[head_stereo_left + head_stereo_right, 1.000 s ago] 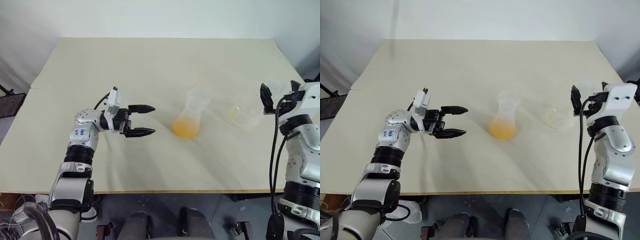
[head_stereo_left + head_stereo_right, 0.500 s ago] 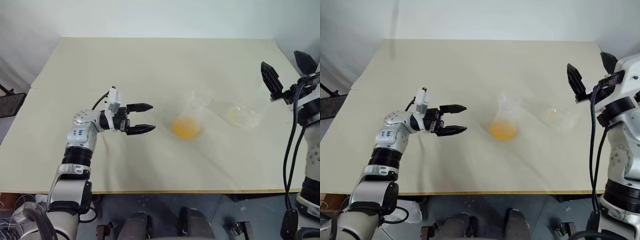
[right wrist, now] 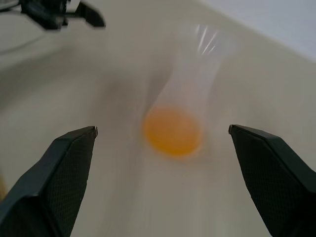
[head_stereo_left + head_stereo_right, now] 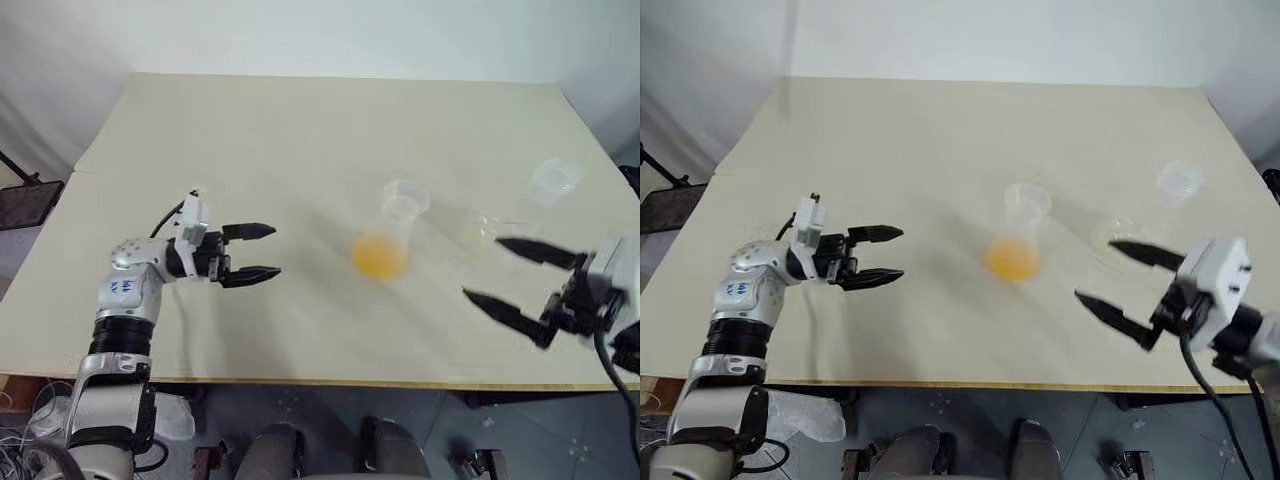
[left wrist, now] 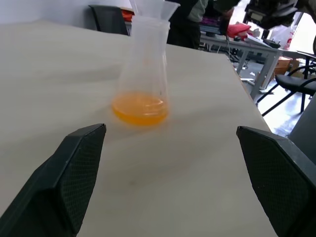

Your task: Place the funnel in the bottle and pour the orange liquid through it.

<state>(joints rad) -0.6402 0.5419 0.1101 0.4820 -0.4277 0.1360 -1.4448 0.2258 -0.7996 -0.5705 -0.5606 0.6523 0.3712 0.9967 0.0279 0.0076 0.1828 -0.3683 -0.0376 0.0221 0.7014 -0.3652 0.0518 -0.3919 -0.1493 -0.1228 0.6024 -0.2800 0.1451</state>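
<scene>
The bottle (image 4: 392,228), a frosted conical flask, stands upright mid-table with the orange liquid (image 4: 379,256) pooled in its base. The funnel (image 4: 405,197) sits in its neck, its cone also visible in the left wrist view (image 5: 156,8). My left gripper (image 4: 273,250) hovers open to the bottle's left, pointing at it, nothing between its fingers. My right gripper (image 4: 484,268) is open too, low near the table's front right, pointing left toward the bottle (image 3: 193,84). The liquid (image 5: 140,107) fills the bottle's bottom.
A clearer, larger flask (image 4: 487,233) stands right of the bottle, a faint yellowish trace in its base and its mouth (image 4: 553,180) toward the right edge; my right gripper's far finger crosses in front of it. The cream table (image 4: 300,130) stretches bare behind.
My right arm swung down from the table's right edge to low at the front right, turning to point left. My left gripper drew back leftward from the bottle. Both stayed open.
</scene>
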